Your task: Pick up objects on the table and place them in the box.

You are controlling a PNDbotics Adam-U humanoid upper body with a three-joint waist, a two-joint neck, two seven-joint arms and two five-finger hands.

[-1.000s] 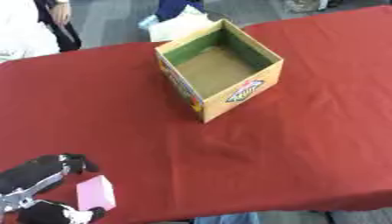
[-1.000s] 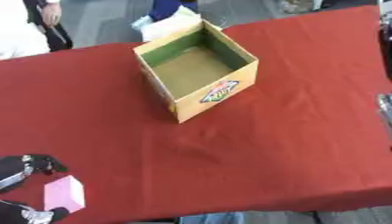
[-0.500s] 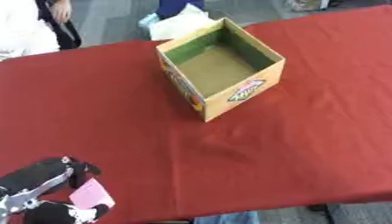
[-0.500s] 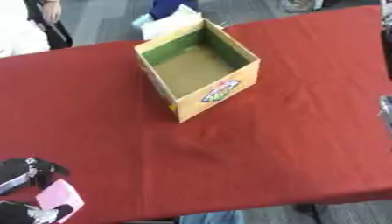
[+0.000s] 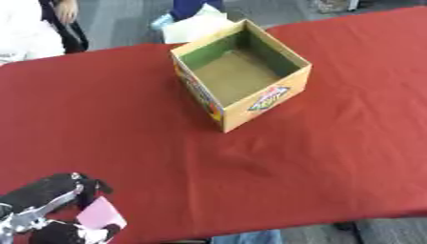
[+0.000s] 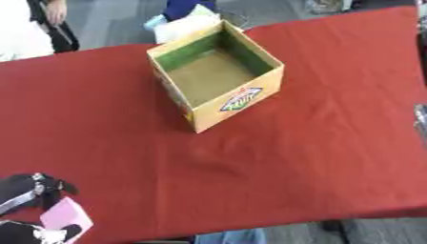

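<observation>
Item 1. Left hand (image 5: pixel 50 209), one, black shell with silver metal parts, at the 7 o'clock corner of the left eye view. Its fingers are curled round item 2, dark fingers above the block's upper edge and a dark thumb-side part below it.

Item 2. Pink block (image 5: pixel 102 214), one, a cube with a smooth matte face, tilted. It sits between the fingers and the lower part of the left hand, at the near table edge, with its free corner pointing toward 4 o'clock. It is well apart from the box.

Item 3. Tablecloth (image 5: pixel 333 157), one, red woven fabric covering the whole table, with soft creases and a shallow fold just at 6 o'clock of the box.

Item 4. Box (image 5: pixel 242 76), one, open-topped cardboard carton, square in plan, turned corner-on. Outer walls are yellow-orange with a printed diamond-shaped logo on the near right face; the inner walls are green and the floor plain brown. It stands upright toward 12 o'clock from the table's middle, with nothing visible inside.

Item 5. Right hand (image 6: pixel 421 119), a sliver of grey at the 3 o'clock edge of the right eye view; whether its fingers are spread or curled cannot be told.
</observation>
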